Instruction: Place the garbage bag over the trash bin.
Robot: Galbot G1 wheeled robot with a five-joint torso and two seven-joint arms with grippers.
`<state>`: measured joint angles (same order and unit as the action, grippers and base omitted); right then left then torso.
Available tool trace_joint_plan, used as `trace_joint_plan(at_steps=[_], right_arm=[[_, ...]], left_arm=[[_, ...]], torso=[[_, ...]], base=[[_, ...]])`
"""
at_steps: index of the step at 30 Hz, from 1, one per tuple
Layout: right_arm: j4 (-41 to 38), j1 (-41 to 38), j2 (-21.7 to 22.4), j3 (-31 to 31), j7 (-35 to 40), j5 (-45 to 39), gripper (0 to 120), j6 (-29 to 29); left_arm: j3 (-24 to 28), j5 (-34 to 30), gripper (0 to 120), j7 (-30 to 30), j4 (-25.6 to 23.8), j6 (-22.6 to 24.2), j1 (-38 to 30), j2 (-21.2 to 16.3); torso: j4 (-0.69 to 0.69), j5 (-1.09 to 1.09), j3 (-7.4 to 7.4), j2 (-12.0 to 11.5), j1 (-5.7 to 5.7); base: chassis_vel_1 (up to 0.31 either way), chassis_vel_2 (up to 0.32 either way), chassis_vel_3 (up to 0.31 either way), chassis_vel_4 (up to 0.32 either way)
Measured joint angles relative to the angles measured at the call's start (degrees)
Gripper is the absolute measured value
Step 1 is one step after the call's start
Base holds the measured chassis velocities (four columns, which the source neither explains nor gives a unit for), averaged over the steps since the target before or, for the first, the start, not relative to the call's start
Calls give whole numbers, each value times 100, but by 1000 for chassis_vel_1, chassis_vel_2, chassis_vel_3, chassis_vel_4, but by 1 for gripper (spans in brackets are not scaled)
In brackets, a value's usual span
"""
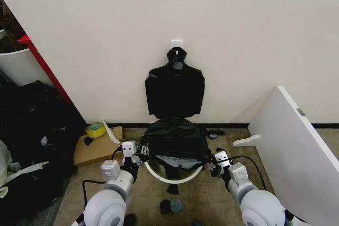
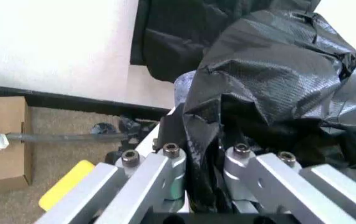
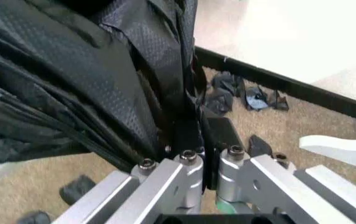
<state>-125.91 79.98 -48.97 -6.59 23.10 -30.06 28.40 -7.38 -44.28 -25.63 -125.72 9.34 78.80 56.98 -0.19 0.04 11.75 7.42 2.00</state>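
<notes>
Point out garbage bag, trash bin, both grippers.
garbage bag [image 1: 175, 137], head view, crinkled top over the bin.
trash bin [image 1: 175, 179], head view, bare white front rim.
left gripper [image 2: 205, 161], left wrist view, fingers pinching bag.
right gripper [image 3: 210, 161], right wrist view, fingers pinching bag edge.

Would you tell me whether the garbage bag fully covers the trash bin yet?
Not fully: garbage bag drapes the far side, while the trash bin near rim remains bare.

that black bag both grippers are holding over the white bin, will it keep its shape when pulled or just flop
Probably flop: the garbage bag sags in loose creased folds over the trash bin. It looks thin and glossy, so it may slip or stretch where the left gripper and right gripper pinch it. It likely weighs very little.
</notes>
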Motion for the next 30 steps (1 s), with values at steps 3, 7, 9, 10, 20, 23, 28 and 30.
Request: trace_joint_plan(at_steps=[3,7,9,10,20,23,28,30], right_arm=[[-22,34,-107,0,44,0,0,-273],[-199,164,-248,-117,107,-307,3,-392],[-320,249,-267,-207,173,-598,10,-366],[-401,324,-286,-296,208,-776,15,-356],[-600,566,-527,-828,579,-1510,53,-399],[-600,633,-574,-1026,585,-1719,61,-410],[-636,791,-632,-1523,569,-2027,83,-516],[-658,819,-636,-1613,545,-2141,86,-536]], left_arm=[[0,-11,5,0,0,31,-2,-8],[16,-6,5,1,1,84,13,5],[17,2,5,-4,1,95,14,24],[16,-2,5,-13,-1,104,14,36],[-40,-277,5,-161,45,152,-42,-26],[-52,-305,5,-183,63,162,-60,-41],[-96,-348,5,-231,133,177,-102,-73],[-102,-352,5,-233,142,179,-104,-78]], torso=[[0,0,0,0,0],[1,0,0,0,0],[0,0,0,0,0],[0,0,0,0,0],[0,1,0,0,0],[0,1,0,0,0],[0,1,0,0,0],[0,2,0,0,0]], base=[[0,0,0,0],[0,0,0,0],[0,0,0,0],[0,0,0,0],[0,0,0,0],[0,0,0,0],[0,0,0,0],[0,0,0,0]])
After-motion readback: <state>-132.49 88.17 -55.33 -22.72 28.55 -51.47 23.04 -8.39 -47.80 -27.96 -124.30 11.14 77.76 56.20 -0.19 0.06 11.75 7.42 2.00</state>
